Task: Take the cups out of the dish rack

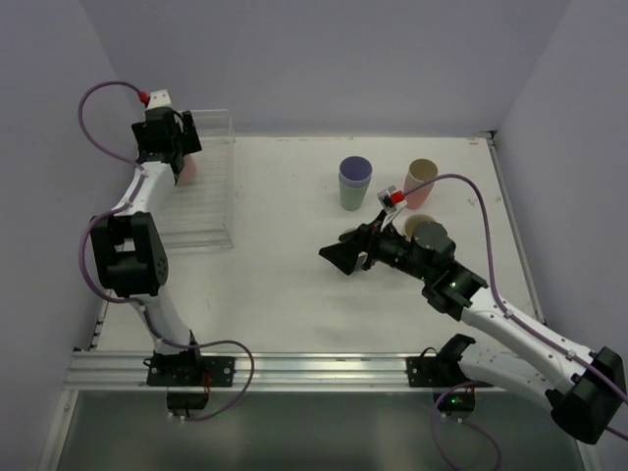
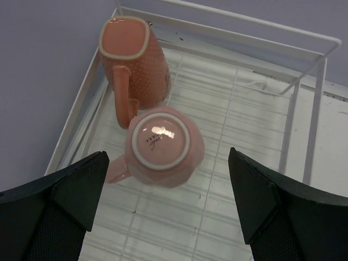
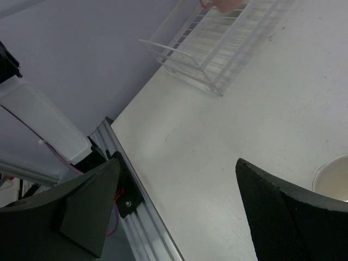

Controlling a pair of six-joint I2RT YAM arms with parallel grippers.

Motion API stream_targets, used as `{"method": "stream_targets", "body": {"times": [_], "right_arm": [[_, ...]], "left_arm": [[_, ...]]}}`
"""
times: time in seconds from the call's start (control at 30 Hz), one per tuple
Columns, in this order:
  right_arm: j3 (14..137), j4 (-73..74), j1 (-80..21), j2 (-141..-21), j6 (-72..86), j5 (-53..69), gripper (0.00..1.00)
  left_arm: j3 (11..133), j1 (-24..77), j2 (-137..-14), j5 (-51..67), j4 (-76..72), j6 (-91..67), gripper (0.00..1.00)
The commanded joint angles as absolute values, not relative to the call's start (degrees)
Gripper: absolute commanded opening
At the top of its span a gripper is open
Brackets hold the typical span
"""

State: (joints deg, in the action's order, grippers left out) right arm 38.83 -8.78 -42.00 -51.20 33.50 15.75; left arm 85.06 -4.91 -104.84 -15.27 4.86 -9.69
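The unloading looks well along but unfinished. On the counter, toward 1 o'clock in the top view, stand a purple cup nested in a green cup, with a beige cup just to their 3 o'clock. A fourth cup sits partly hidden by the right arm.

The rack lies at 10 o'clock, and the left wrist view shows two pink mugs in it, both upside down. The tall mug is at 11 o'clock of the low mug, just beside it, its handle pointing toward it. These two appear to be all that is left to take out, though part of the rack is out of view.

The left fingers hang spread wide above the low mug, one on each side, holding nothing. The right fingers are also wide apart and empty, over the counter well away from the rack.

The only writing is a small dark mark on the low mug's base, too small to read.
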Motion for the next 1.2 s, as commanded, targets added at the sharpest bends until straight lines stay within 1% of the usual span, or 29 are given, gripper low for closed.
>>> {"method": "stream_targets", "body": {"times": [0.0,0.3,0.47,0.57,0.63,0.77,0.8,0.83,0.9,0.93,0.97,1.0,1.1,1.13,1.17], "right_arm": [[38.8,-12.0,-42.4,-52.8,34.0,18.4,0.90],[40.7,-13.4,-42.8,-57.7,33.3,21.4,0.89],[41.6,-13.2,-43.1,-58.4,33.3,20.8,0.88],[42.0,-12.6,-43.1,-58.4,33.1,20.2,0.88],[42.2,-12.3,-43.2,-58.6,33.1,19.9,0.88],[42.3,-12.9,-43.4,-59.3,33.7,19.6,0.88],[42.4,-13.0,-43.6,-59.4,33.8,19.6,0.88],[42.5,-13.0,-43.6,-59.5,34.0,19.5,0.88],[42.7,-13.0,-44.1,-59.6,34.1,19.2,0.88],[42.7,-13.0,-44.2,-59.7,34.0,19.0,0.87],[42.8,-13.0,-44.3,-59.9,34.1,18.5,0.87],[43.2,-12.9,-44.4,-60.0,34.2,18.5,0.87],[44.7,-13.0,-44.8,-61.2,34.5,18.4,0.87],[45.3,-13.1,-45.0,-61.6,34.6,18.3,0.87],[46.2,-13.6,-45.6,-62.4,34.8,17.9,0.87]], "left_arm": [[90.3,-5.8,-108.1,-17.7,2.9,-5.5,1.00],[97.8,-6.7,-115.7,-15.9,4.2,-3.7,1.00],[98.0,-6.7,-119.0,-14.4,4.8,-4.3,1.00],[96.4,-6.8,-119.1,-13.9,3.7,-4.7,0.97],[94.6,-6.8,-118.5,-13.3,2.9,-4.8,0.92],[91.7,-6.8,-117.2,-12.2,1.1,-5.4,0.88],[91.1,-6.8,-117.1,-12.2,1.1,-5.4,0.85],[90.8,-6.8,-116.8,-12.2,1.1,-5.4,0.76],[90.8,-6.8,-116.5,-12.1,1.1,-5.3,0.67],[90.8,-6.8,-115.9,-12.0,1.1,-5.3,0.58],[91.0,-6.8,-115.6,-12.0,1.1,-5.2,0.52],[91.0,-6.8,-114.5,-12.0,1.1,-5.3,0.44],[91.1,-6.9,-112.2,-11.6,1.1,-5.5,0.35],[91.1,-6.8,-110.5,-11.6,1.1,-5.9,0.30],[90.7,-6.8,-109.5,-11.5,-0.9,-6.9,0.28]]}}
